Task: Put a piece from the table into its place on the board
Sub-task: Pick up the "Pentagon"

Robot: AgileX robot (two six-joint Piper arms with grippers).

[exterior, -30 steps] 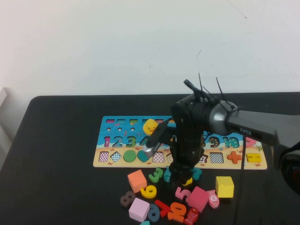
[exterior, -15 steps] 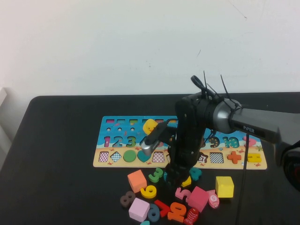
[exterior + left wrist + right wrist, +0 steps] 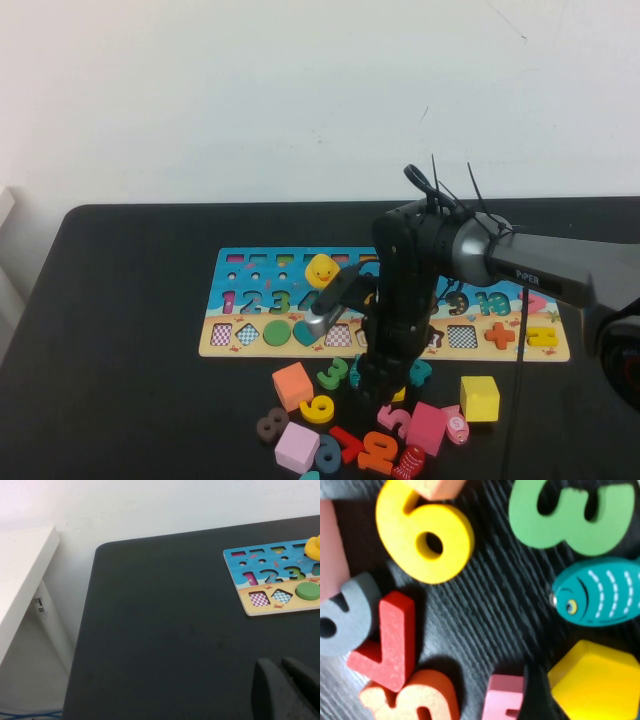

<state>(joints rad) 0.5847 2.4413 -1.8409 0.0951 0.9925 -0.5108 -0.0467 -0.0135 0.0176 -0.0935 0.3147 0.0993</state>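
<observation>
Loose pieces: yellow wooden number 6 [image 3: 422, 532], green number 3 [image 3: 570, 515], teal fish [image 3: 597, 597], red number 7 [image 3: 387, 640], yellow cube [image 3: 479, 397], orange block [image 3: 292, 385].

The right arm [image 3: 470, 255] is black with a grey sleeve, white lettering and black cable ties.

A wide matte black table [image 3: 130, 300] carries a long wooden puzzle board [image 3: 240, 300] with sea print. Near the board's front edge lie scattered pieces: yellow number 6 [image 3: 318, 408], green 3 [image 3: 333, 373], orange cube [image 3: 292, 385], lilac cube [image 3: 297, 446], yellow cube [image 3: 479, 397], yellow pentagon [image 3: 597, 680], teal fish [image 3: 597, 597].
</observation>
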